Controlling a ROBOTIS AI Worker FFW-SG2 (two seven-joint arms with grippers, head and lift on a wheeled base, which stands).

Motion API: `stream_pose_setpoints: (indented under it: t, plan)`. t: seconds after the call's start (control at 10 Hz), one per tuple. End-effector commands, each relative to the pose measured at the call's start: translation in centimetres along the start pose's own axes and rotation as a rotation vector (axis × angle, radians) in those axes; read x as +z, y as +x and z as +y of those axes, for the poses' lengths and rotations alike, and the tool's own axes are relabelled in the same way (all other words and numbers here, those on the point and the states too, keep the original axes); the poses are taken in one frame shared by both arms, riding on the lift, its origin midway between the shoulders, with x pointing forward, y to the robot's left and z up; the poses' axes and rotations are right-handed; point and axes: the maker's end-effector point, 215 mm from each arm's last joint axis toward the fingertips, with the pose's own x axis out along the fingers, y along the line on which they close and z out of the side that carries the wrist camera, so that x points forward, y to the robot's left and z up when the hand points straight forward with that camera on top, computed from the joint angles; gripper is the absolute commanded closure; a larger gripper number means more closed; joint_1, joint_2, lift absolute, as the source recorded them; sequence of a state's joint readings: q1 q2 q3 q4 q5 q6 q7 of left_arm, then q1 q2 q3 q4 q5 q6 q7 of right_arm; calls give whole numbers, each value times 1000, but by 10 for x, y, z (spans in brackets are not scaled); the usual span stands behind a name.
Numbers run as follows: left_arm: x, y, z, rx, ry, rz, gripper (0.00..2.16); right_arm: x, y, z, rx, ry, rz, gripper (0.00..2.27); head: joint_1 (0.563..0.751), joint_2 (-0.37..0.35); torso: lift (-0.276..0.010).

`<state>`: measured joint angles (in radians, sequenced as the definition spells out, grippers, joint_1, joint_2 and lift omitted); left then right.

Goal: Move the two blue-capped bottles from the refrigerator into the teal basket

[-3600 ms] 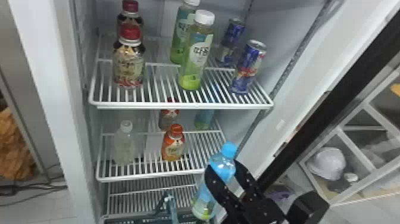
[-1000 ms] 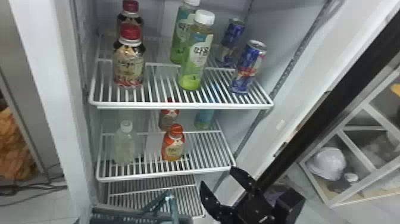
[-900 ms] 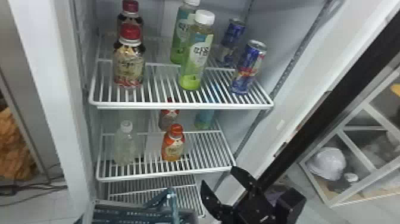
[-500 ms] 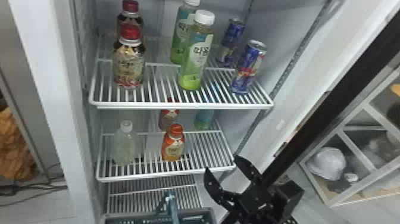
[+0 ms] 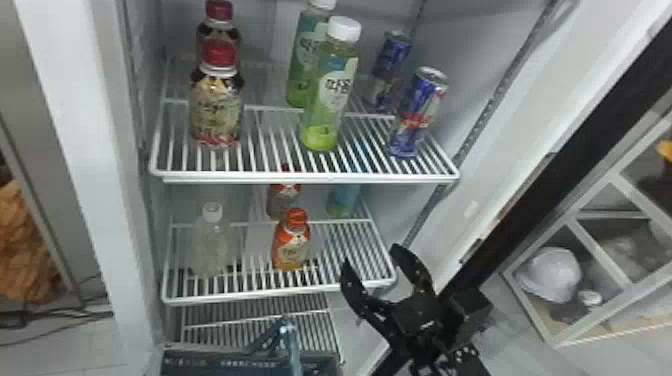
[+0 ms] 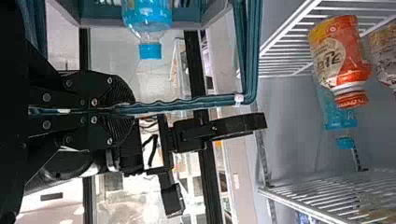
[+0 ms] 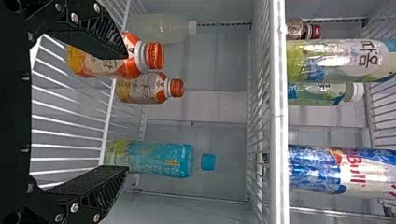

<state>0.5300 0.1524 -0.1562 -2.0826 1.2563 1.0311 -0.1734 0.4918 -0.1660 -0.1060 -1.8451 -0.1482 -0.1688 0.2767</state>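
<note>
Blue-capped bottle [image 7: 161, 159] stood toward the back of the shelf [image 5: 280, 294]; its twin [image 6: 147, 17] sat in the teal basket [image 5: 225, 365], whose handle [image 6: 187, 103] the left tool [image 6: 125, 108] gripped. The right tool [image 5: 371, 255], fingers parted, needed to enter level, straddling the bottle without nudging the orange-capped bottles [image 5: 291, 245].

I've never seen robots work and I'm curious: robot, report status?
Left gripper shut on basket handle; right gripper open, empty. One blue-capped bottle in basket, one on shelf. Orange-capped bottles nearby.
</note>
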Motion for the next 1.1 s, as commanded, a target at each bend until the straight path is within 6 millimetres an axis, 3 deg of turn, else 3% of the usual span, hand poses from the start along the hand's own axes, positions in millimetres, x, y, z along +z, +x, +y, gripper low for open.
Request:
stream_pose_setpoints:
  t: [0.0, 0.5, 1.0]
  plan:
    - [0, 0, 0, 0, 0, 0, 1108, -1, 12, -3, -14, -3, -24, 185, 695, -350, -136]
    - [0, 1, -1, -3, 1, 0, 1108, 5, 44, -27, -95, -24, -90, 185, 695, -350, -136]
    - [2, 1, -1, -2, 3, -1, 1107, -6, 79, -45, -144, -41, -83, 176, 695, -350, -136]
